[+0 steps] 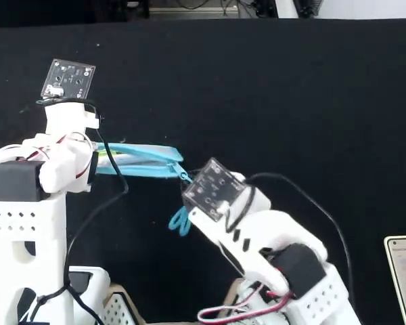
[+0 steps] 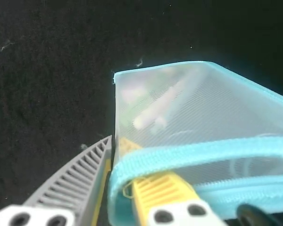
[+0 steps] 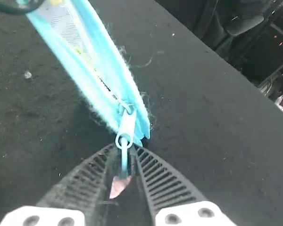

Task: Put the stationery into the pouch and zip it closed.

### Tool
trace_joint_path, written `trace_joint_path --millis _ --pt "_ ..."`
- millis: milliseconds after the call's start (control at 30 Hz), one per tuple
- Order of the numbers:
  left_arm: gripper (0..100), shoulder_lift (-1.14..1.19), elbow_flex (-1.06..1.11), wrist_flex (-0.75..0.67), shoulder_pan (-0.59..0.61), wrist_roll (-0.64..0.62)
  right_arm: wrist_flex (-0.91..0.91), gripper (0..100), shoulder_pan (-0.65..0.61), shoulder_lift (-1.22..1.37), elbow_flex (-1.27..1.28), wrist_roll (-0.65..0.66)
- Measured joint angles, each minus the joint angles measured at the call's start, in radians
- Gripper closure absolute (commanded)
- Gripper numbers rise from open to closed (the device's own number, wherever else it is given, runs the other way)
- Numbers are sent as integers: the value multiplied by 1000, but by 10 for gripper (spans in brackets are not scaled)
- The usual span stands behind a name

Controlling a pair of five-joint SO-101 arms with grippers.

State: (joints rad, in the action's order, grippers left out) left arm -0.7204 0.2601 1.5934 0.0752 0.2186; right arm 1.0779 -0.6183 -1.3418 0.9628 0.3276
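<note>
The translucent pouch (image 1: 145, 162) with cyan trim is held stretched between the two arms above the black table. Pale stationery (image 2: 153, 115) shows through its mesh side. My left gripper (image 2: 115, 148) is shut on the pouch's end edge, the grey finger (image 2: 80, 181) outside and the yellow finger (image 2: 162, 190) inside; in the high view the left gripper (image 1: 98, 161) sits at the pouch's left end. My right gripper (image 3: 125, 153) is shut on the zipper pull (image 3: 126, 128) at the pouch's right end (image 1: 185, 175). A cyan cord loop (image 1: 181, 221) hangs beside that arm.
The black cloth (image 1: 291, 101) covers the whole table. A phone or tablet (image 1: 404, 271) lies at the right edge. The arms' white bases (image 1: 27, 257) stand along the near edge.
</note>
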Motion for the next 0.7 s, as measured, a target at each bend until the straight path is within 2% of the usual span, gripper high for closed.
trace_joint_path --millis 400,567,700 --pt "963 15 -54 5 -2 -2 -46 987 0 -21 0 0" --pt "825 17 -132 21 -3 -60 -49 987 -2 5 -68 0" --pt "805 17 -161 21 -3 -103 -49 987 0 160 -184 0"
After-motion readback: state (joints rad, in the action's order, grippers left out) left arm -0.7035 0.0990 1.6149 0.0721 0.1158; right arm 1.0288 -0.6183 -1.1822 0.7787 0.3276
